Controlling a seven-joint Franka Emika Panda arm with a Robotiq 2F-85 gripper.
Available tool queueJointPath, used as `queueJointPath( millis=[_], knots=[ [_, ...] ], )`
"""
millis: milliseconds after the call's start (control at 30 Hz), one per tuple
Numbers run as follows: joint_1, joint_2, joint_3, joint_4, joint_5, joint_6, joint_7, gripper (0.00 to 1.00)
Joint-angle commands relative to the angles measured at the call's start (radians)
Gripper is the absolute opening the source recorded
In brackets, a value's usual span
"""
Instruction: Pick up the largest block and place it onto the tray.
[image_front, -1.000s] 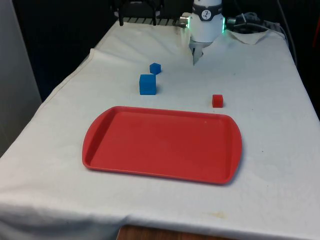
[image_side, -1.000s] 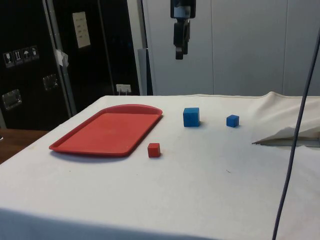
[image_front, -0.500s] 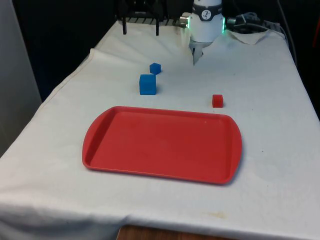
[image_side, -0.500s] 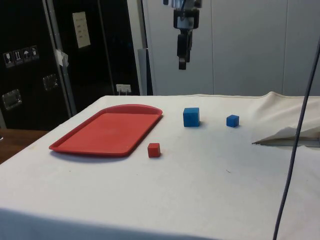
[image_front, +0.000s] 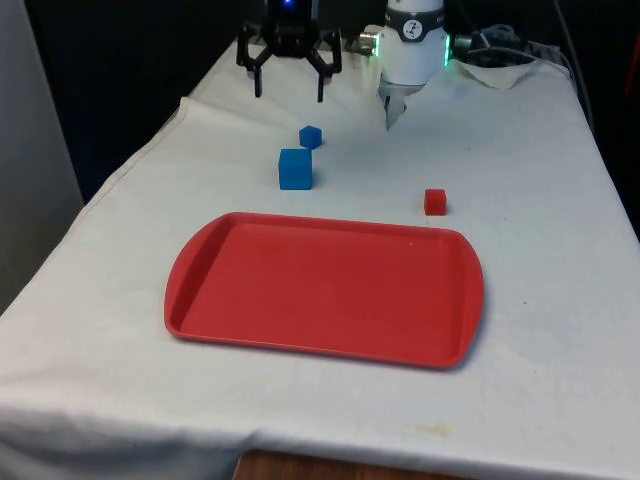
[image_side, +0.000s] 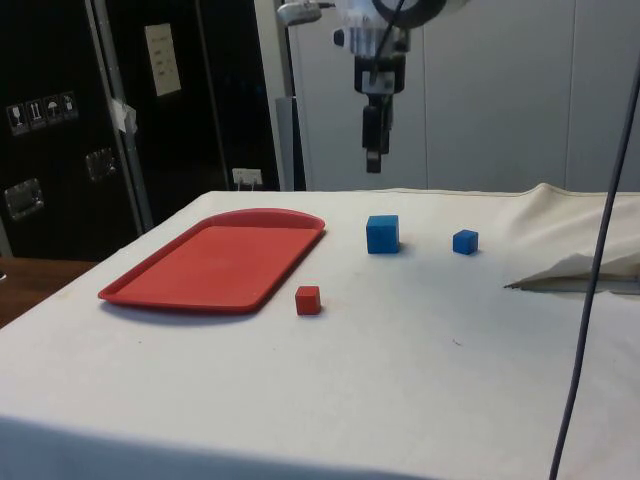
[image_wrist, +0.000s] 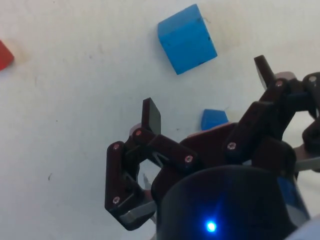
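The largest block, a blue cube (image_front: 295, 168) (image_side: 382, 234) (image_wrist: 187, 38), rests on the white cloth just beyond the far rim of the red tray (image_front: 325, 290) (image_side: 215, 258). A smaller blue cube (image_front: 311, 136) (image_side: 465, 241) (image_wrist: 214, 119) sits a little farther back. My gripper (image_front: 289, 88) (image_side: 374, 158) (image_wrist: 207, 92) hangs open and holds nothing, well above the table, over the larger blue cube. A small red cube (image_front: 434, 201) (image_side: 308, 299) (image_wrist: 4, 54) lies near the tray's far corner on the front view's right.
The robot's white base (image_front: 412, 50) stands at the far end of the table. Beside it the cloth is rumpled into a fold (image_front: 500, 70) (image_side: 580, 270). A thin cable (image_side: 590, 280) hangs down in the side view.
My gripper has come down from high above the table towards the blue cubes, its open fingers now showing in the front view. The blocks and tray have not moved.
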Motion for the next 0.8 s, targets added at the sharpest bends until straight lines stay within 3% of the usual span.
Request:
queueJointPath(
  millis=[0, 200, 233, 533, 567, 600, 767],
  knots=[
    [0.004, 0.004, 0.001, -0.011, 0.02, 0.017, -0.008, 1.0],
    [0.004, 0.055, 0.011, -0.025, 0.098, 0.05, -0.049, 1.0],
    [0.003, 0.068, 0.007, -0.014, 0.084, 0.042, -0.04, 1.0],
    [0.002, 0.129, 0.035, -0.023, 0.269, 0.074, -0.169, 1.0],
    [0.004, 0.142, 0.025, -0.014, 0.246, 0.065, -0.152, 1.0],
    [0.002, 0.134, 0.037, -0.023, 0.284, 0.075, -0.181, 1.0],
    [0.0, 0.155, 0.049, -0.022, 0.354, 0.077, -0.232, 1.0]
  ],
)
